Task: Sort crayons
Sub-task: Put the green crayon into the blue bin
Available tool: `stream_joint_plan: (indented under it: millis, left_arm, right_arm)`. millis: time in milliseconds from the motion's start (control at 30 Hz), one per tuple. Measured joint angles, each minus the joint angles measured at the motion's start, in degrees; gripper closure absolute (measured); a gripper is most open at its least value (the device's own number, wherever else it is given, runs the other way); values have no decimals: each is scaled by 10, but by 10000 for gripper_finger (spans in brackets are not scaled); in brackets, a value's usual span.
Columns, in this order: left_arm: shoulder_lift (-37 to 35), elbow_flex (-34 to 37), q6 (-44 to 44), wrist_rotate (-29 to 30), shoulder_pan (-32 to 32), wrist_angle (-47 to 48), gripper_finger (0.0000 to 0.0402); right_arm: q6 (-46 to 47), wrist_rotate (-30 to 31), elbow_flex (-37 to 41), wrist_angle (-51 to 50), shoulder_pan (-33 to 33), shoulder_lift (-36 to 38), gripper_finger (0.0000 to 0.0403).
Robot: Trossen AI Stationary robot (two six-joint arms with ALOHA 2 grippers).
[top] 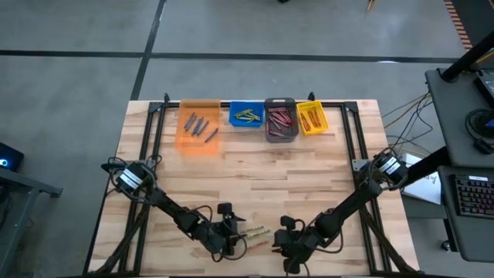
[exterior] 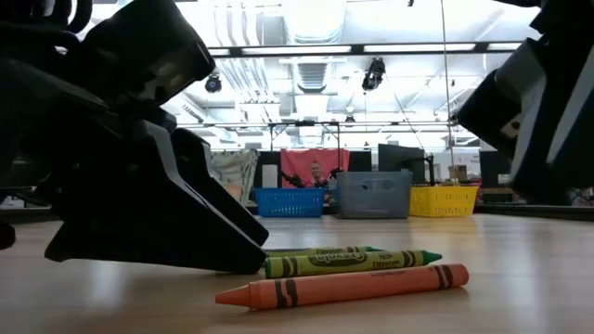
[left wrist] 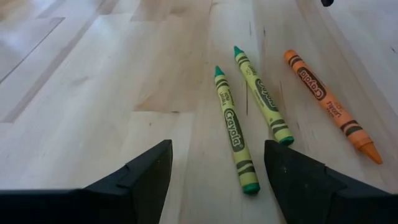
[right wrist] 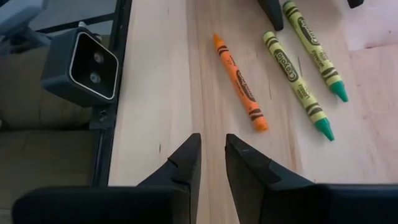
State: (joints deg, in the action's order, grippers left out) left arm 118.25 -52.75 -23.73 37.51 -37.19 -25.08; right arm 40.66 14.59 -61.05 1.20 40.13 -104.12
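Two green-yellow crayons (left wrist: 233, 134) (left wrist: 261, 96) and an orange crayon (left wrist: 326, 102) lie flat on the wooden table near its front edge, side by side; they also show in the high view (top: 256, 231). My left gripper (left wrist: 214, 180) is open and low over the table. Its fingers stand on either side of the near end of one green-yellow crayon and touch nothing that I can see. My right gripper (right wrist: 213, 165) is just right of the crayons, with only a narrow gap between its fingers, and empty. The orange crayon (right wrist: 241, 84) lies ahead of it.
At the table's far edge stands a row of bins: orange (top: 199, 125) with blue crayons, blue (top: 246, 116) with green-yellow ones, grey (top: 281, 120) with red ones, yellow (top: 310, 117) with orange ones. A small camera block (right wrist: 81, 62) sits at the near edge.
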Motion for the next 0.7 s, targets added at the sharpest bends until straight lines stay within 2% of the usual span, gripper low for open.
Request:
stream_joint_plan:
  millis: [467,567,700]
  left_arm:
    - [32,-1,16,16,0,-25,173]
    - [36,-1,18,16,0,-26,193]
    - [36,-2,19,8,0,-28,245]
  right_arm:
    - [2,5,1,5,4,0,351]
    - [2,5,1,7,4,0,351]
    - [2,5,1,8,4,0,351]
